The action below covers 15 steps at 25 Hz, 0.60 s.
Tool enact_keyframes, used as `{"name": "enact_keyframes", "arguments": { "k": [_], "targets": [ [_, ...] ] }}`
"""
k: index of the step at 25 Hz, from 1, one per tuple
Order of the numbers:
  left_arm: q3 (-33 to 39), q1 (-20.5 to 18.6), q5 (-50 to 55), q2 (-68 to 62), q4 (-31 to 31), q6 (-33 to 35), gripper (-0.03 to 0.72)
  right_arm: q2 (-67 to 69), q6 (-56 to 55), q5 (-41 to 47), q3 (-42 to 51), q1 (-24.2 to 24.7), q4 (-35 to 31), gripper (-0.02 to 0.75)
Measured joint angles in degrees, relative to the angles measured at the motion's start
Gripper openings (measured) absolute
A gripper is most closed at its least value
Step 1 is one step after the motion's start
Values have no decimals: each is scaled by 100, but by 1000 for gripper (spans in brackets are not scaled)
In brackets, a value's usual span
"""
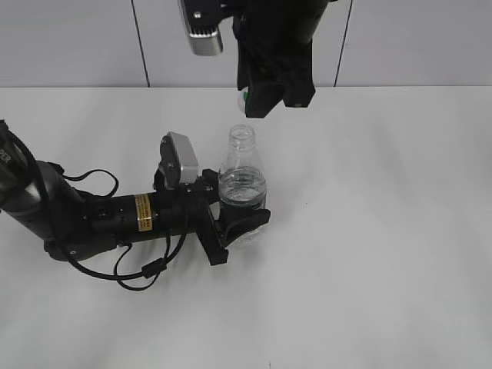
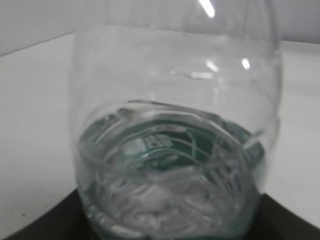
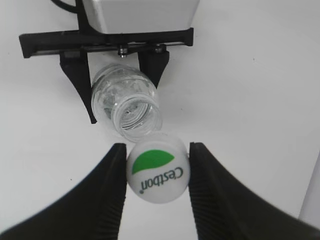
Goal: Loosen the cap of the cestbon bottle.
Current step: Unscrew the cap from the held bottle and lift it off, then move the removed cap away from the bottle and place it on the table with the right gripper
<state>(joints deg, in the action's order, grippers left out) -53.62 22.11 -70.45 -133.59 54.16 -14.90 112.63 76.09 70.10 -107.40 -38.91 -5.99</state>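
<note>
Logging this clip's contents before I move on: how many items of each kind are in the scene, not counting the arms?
Bottles: 1, the cestbon bottle, clear, uncapped, clamped in the left gripper.
Caps: 1, the cap, white with a green mark, held off the neck in the right gripper.
Total: 2 items.

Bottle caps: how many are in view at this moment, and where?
1. The white Cestbon cap is off the open bottle, pinched in the right gripper above the neck. The left gripper holds the bottle. No others visible.
</note>
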Motion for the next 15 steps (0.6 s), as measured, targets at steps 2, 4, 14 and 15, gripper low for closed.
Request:
{"name": "enact_keyframes", "arguments": {
  "k": [2,4,14,15],
  "targets": [
    [0,0,0,0,0,0,410,-102,-507,0,0,0,0,290],
    [0,0,0,0,0,5,410,-201,-1348,0,0,0,0,290],
    [0,0,0,0,0,5,410,-572,-5408,0,0,91,1006,290],
    [0,0,0,0,0,5,410,-606,-5607,0,0,148,1029,290]
  ]
}}
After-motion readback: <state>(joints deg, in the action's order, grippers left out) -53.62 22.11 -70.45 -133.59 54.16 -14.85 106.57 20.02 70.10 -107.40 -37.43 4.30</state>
